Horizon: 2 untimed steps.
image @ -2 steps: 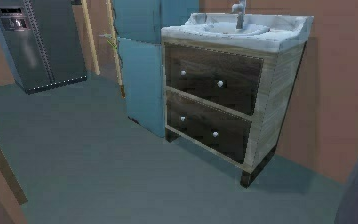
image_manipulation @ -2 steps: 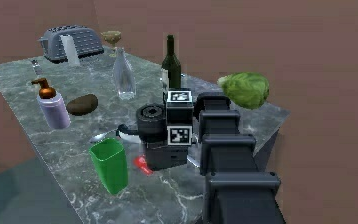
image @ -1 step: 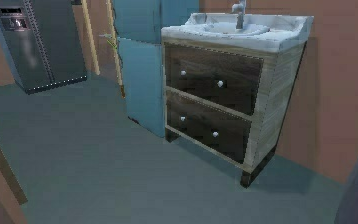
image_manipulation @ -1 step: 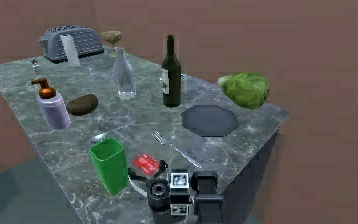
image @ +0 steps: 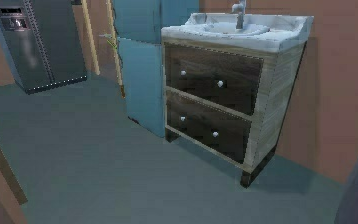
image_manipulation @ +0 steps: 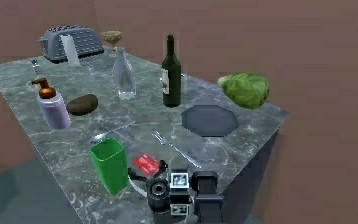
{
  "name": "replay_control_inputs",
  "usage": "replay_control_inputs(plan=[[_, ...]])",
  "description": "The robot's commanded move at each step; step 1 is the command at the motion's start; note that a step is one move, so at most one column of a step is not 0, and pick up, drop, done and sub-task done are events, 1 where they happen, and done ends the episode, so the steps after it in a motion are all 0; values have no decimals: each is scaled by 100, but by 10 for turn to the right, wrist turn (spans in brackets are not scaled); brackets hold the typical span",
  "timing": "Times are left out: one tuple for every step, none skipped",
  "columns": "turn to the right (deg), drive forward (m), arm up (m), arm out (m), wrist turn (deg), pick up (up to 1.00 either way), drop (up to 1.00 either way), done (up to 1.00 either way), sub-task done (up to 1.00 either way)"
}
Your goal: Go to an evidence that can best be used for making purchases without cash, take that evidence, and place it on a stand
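Marble counter [image_manipulation: 255, 128]: small red blob [image_manipulation: 147, 163] at gripper [image_manipulation: 139, 176], its hold unclear.

The arm [image_manipulation: 199, 203] pokes up from the arm side view's bottom edge, just right of middle, white marker squares [image_manipulation: 168, 186] at its tip. The gripper [image_manipulation: 143, 176] sits left of them, and there's no telling whether it holds anything.

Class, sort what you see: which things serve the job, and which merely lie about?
For the job: small red flat thing, perhaps the card; hand.
Lying about: toaster, dark bottle, lettuce, green cup, fridge.
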Motion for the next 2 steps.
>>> replay_control_inputs(plan=[[0, 0, 10, 0, 0, 0, 0, 0, 0], [0, 0, 6, 0, 0, 0, 0, 0, 0]])
